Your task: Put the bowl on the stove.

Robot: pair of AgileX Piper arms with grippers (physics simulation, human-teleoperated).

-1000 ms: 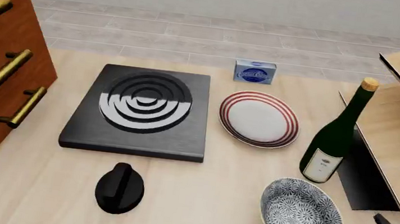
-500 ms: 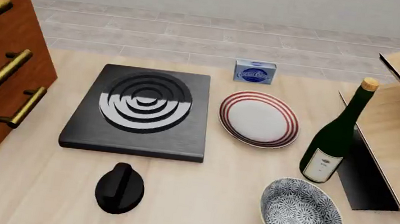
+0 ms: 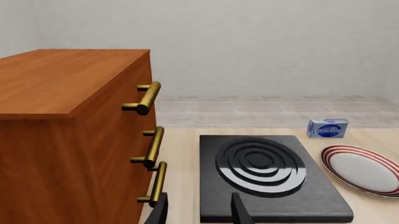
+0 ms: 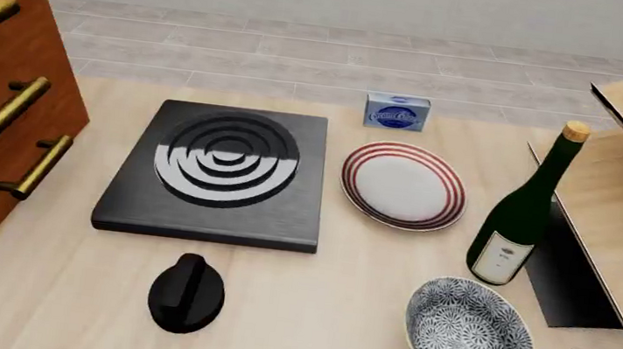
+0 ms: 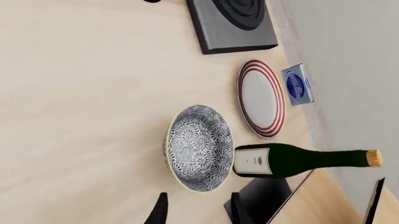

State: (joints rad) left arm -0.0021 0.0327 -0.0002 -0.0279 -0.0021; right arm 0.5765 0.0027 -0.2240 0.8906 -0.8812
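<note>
front camera looks down; wrist cameras sit low, all perhaps sharing the stove (image 4: 217, 173).

bottle (image 4: 522, 213) just behind bowl (image 4: 469, 337); stove (image 4: 221, 173) top bare

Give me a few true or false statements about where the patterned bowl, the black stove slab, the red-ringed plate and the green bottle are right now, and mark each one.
1. The deep round bowl with the blue-grey floral pattern sits on the flat black square stove slab. False: it rests on the wooden table, nearer the arms and to the right of the stove.
2. The flat white plate with red rings lies to the right of the stove. True.
3. The dark green glass bottle with a cork lies on its side. False: it stands upright, between the plate and the bowl's far side.
4. The right gripper holds the bowl. False: its fingers are apart, short of the rim.
5. A small blue box stands beyond the plate. True.
</note>
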